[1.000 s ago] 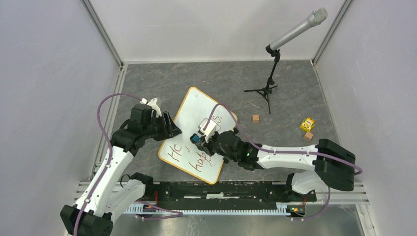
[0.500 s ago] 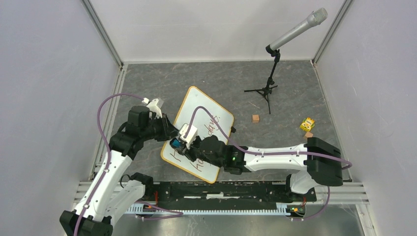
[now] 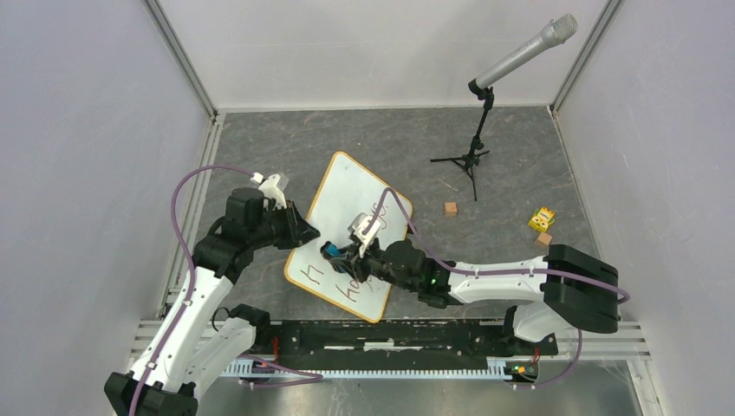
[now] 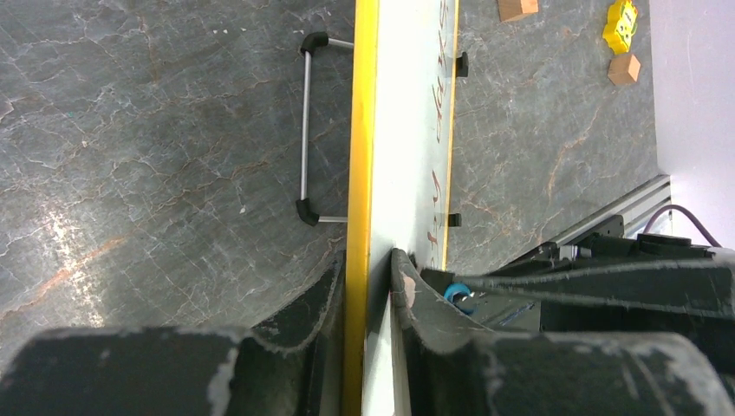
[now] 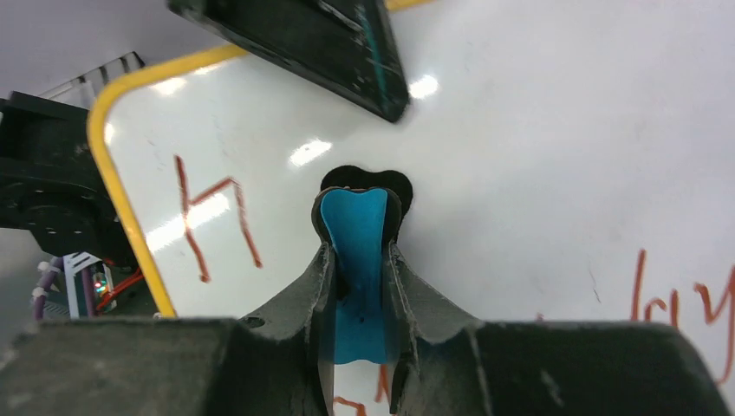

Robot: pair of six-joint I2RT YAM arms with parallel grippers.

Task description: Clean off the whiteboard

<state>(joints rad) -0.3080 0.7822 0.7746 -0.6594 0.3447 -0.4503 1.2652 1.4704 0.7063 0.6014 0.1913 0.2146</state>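
Note:
The whiteboard (image 3: 347,204), white with a yellow-orange frame, lies tilted on the grey floor with red-brown handwriting on its lower half and right side. My left gripper (image 3: 303,232) is shut on its left edge; the left wrist view shows the frame (image 4: 360,173) pinched between my fingers (image 4: 403,286). My right gripper (image 3: 340,253) is shut on a blue eraser (image 5: 357,260) and presses it on the board (image 5: 537,156) just right of a red "H" (image 5: 212,221). More writing (image 5: 685,303) sits at the right.
A microphone on a black tripod (image 3: 472,160) stands at the back right. A small brown block (image 3: 450,209), a yellow toy (image 3: 542,217) and another brown block (image 3: 543,238) lie right of the board. A wire stand (image 4: 305,130) shows beside the board.
My right gripper swept the eraser left across the board to near the left gripper, then back a little right. Letters after the "H" are wiped away. The left gripper closed on the board's edge.

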